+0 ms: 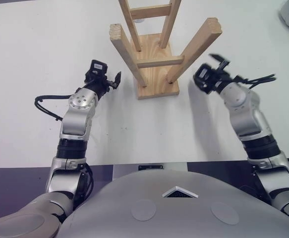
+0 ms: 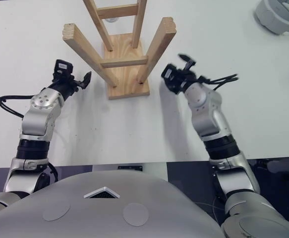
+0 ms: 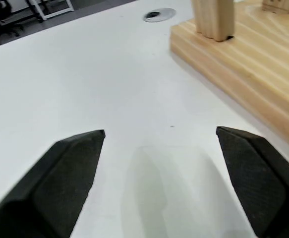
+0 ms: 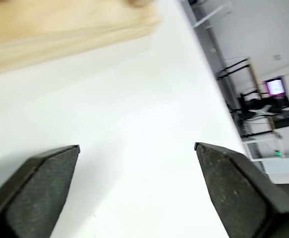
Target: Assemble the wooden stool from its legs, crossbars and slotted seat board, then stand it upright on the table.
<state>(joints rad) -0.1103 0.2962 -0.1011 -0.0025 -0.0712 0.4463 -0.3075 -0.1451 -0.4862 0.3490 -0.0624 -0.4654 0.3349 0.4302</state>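
The wooden stool [image 1: 156, 54] stands upside down on the white table [image 1: 45, 44], its seat board [image 1: 158, 84] flat on the surface and its legs [image 1: 126, 53] pointing up, joined by crossbars [image 1: 159, 62]. My left gripper [image 1: 115, 80] hovers open just left of the seat board, nothing between its fingers [image 3: 70, 168]. My right gripper [image 1: 218, 63] is open to the right of the stool, near the right leg [image 1: 196, 47], holding nothing. The seat edge [image 3: 243, 64] shows close ahead in the left wrist view, and a strip of wood [image 4: 60, 29] lies ahead in the right wrist view.
A grey-white device [image 2: 278, 15] sits at the table's far right corner. A small round metal disc [image 3: 159, 15] lies on the table behind the stool. Bare tabletop stretches left and in front of the stool.
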